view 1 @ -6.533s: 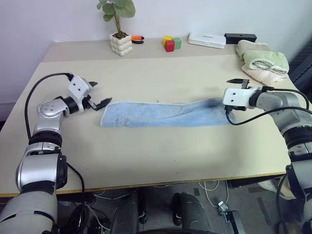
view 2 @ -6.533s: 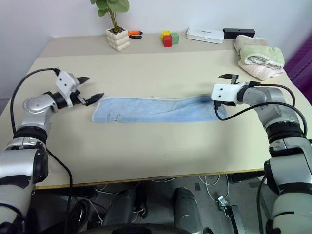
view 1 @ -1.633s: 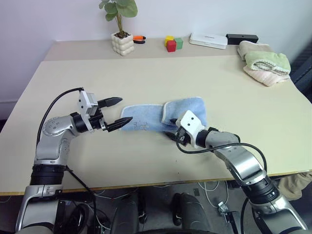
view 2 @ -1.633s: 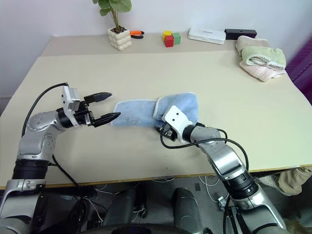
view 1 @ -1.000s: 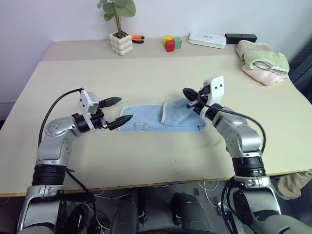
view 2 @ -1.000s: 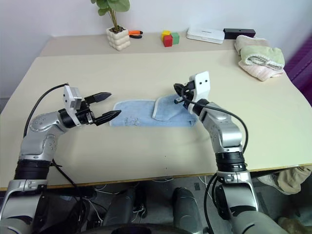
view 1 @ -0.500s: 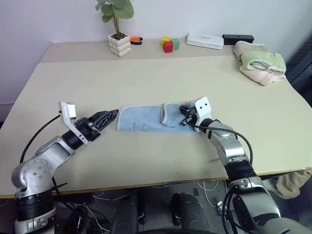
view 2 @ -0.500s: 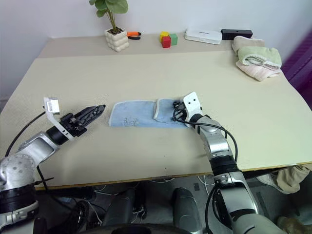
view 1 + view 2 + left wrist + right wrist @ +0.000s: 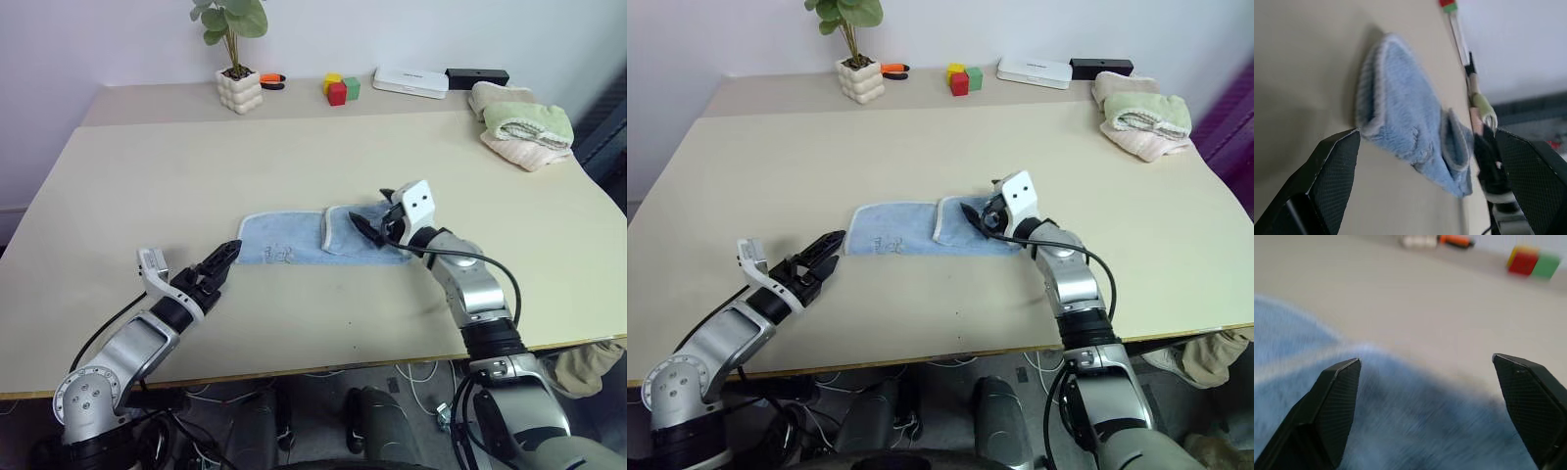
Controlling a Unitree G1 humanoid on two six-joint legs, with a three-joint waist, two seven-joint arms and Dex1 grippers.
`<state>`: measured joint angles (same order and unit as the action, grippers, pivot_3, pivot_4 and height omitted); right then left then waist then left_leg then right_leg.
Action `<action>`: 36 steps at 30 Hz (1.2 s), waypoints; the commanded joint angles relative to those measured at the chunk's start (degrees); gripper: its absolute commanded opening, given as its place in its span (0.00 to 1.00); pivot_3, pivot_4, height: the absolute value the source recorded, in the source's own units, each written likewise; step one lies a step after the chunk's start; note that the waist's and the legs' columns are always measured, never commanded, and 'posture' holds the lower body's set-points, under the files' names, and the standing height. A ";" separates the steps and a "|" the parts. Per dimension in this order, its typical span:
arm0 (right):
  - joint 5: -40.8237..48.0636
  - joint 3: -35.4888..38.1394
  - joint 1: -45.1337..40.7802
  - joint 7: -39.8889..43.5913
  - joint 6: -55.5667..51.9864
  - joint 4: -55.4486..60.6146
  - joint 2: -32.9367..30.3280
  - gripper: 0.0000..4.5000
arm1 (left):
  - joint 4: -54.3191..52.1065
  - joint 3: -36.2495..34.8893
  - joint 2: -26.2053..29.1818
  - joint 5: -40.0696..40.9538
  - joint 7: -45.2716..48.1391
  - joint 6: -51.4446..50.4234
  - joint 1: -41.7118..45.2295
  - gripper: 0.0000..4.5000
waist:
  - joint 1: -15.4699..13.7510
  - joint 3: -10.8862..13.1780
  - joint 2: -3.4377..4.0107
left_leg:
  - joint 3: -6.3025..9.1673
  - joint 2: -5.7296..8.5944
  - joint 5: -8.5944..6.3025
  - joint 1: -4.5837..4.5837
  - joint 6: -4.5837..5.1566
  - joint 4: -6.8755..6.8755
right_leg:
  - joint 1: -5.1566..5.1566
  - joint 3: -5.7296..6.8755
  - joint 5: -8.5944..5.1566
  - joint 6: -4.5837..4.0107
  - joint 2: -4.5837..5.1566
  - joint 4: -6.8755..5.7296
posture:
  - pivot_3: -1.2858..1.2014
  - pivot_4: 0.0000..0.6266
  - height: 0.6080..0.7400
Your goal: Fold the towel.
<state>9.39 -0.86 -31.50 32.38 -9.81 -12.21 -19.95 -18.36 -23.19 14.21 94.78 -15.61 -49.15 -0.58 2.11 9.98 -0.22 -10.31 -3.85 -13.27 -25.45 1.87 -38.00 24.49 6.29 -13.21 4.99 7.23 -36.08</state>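
Note:
The light blue towel (image 9: 284, 240) lies flat in the middle of the table (image 9: 147, 166), its right end folded over onto itself as a shorter flap (image 9: 351, 229). My right gripper (image 9: 373, 208) hovers just over that flap, open, with nothing between its fingers; in the right wrist view the towel (image 9: 1400, 426) lies right beneath the spread fingertips (image 9: 1339, 382). My left gripper (image 9: 225, 258) is open too, low over the table just short of the towel's left end, and the left wrist view looks along the towel (image 9: 1400, 122).
Along the back edge stand a potted plant (image 9: 241, 86), an orange tool (image 9: 275, 78), coloured blocks (image 9: 341, 88), a white box (image 9: 410, 80) and a black box (image 9: 477, 76). Folded green and cream towels (image 9: 524, 122) sit at the back right.
My right gripper has opened and let go of the folded end, which now rests on the towel. My left arm has drawn back towards the front edge, sunk lower and rolled.

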 commanded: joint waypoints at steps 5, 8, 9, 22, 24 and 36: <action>1.43 1.72 -2.79 2.09 -0.93 4.87 -2.79 0.98 | 2.49 3.27 -0.37 1.22 -2.52 3.31 -0.28 1.00 | -0.18 -0.02 0.01 | 0.00 0.00 -0.10 0.01 0.16 0.00 | -0.01 0.01 -0.02 -0.03 0.00 0.02 | 0.52 0.24 1.00; 1.65 1.52 -2.61 1.42 -1.61 6.02 -2.05 0.98 | 4.78 3.66 -1.86 -0.13 -3.44 5.45 0.84 1.00 | -0.46 -0.04 0.04 | 0.00 0.00 -0.14 0.02 0.22 0.00 | -0.01 0.01 -0.01 -0.05 0.00 0.02 | 0.52 0.24 1.00; 1.56 1.45 -2.39 1.23 -1.70 6.26 -1.88 0.98 | 6.03 3.70 -2.28 0.24 -3.90 5.83 1.76 1.00 | -0.68 -0.05 0.05 | 0.00 0.00 -0.15 0.02 0.23 0.00 | -0.01 0.01 0.00 -0.06 0.00 0.02 | 0.52 0.24 1.00; 1.39 3.39 -2.07 1.77 -2.56 8.88 -6.05 1.00 | 20.28 4.25 -5.25 -3.63 -4.12 7.52 15.46 0.36 | -1.78 -0.09 0.10 | 0.06 0.04 -0.16 0.00 0.30 -0.05 | -0.07 0.10 0.03 -0.11 0.00 0.07 | 0.52 0.24 1.00; 2.53 4.01 -0.78 3.64 -3.36 10.30 -7.73 1.00 | 20.84 3.73 -5.04 -4.00 -3.72 7.22 16.58 0.15 | -1.89 -0.10 0.10 | 0.07 0.04 -0.17 0.01 0.30 -0.05 | -0.09 0.10 0.03 -0.11 0.01 0.07 | 0.52 0.24 1.00; 19.70 16.62 17.45 25.50 -10.56 23.38 -25.97 1.00 | 24.77 2.17 1.16 -10.14 5.65 6.20 27.08 0.02 | -2.52 0.05 -0.13 | 0.17 0.02 -0.21 -0.08 0.35 -0.02 | -0.05 0.18 0.06 -0.16 -0.04 0.29 | 0.52 0.24 1.00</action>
<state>28.31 14.20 -14.40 56.87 -20.92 9.20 -44.95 7.12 -19.94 14.07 85.39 -12.59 -42.74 24.39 -0.41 10.03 -0.35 -10.12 -3.84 -13.48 -25.55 2.22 -38.01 24.45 6.48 -13.15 4.83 7.16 -35.77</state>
